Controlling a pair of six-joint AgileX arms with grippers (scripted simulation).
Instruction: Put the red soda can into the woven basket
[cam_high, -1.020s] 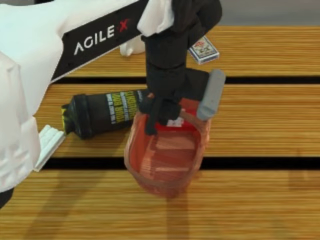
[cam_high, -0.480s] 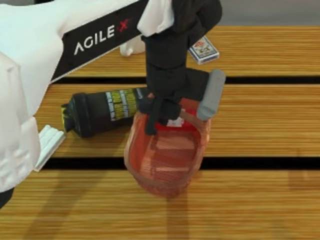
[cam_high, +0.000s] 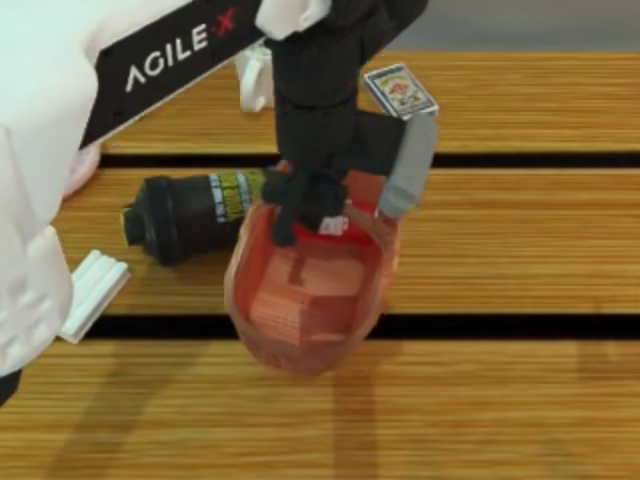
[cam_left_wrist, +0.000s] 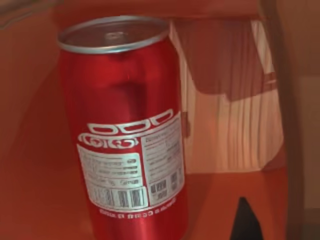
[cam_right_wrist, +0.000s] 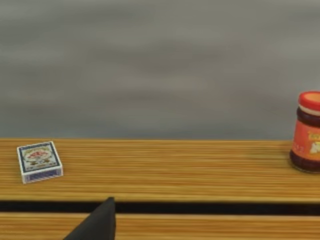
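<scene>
The left gripper (cam_high: 305, 215) hangs over the far end of the basket (cam_high: 262, 300), which sits near the middle of the desk (cam_high: 500, 250). Its fingers reach down inside the rim and are not clamped on the can (cam_high: 325, 228), of which only a red sliver and a white patch show from above. In the left wrist view the can (cam_left_wrist: 125, 130) fills the picture, upright, silver top (cam_left_wrist: 112, 34) up and white label (cam_left_wrist: 132, 165) facing the camera, with the orange basket wall (cam_left_wrist: 30, 150) around it. Whether the can touches the basket floor cannot be told.

A black tumbler (cam_high: 190, 210) lies on its side just left of the basket, touching or nearly touching its rim. A white block (cam_high: 92, 295) lies near the tumbler's cap end. A card box (cam_high: 400, 90) lies beyond the gripper, and a white mug (cam_high: 252, 80) shows partly behind the arm.

The right arm is out of the top view; its wrist view shows the card box (cam_right_wrist: 39, 161), a red-lidded jar (cam_right_wrist: 306, 132) and one dark fingertip (cam_right_wrist: 97, 222), so its fingers' state cannot be told.
</scene>
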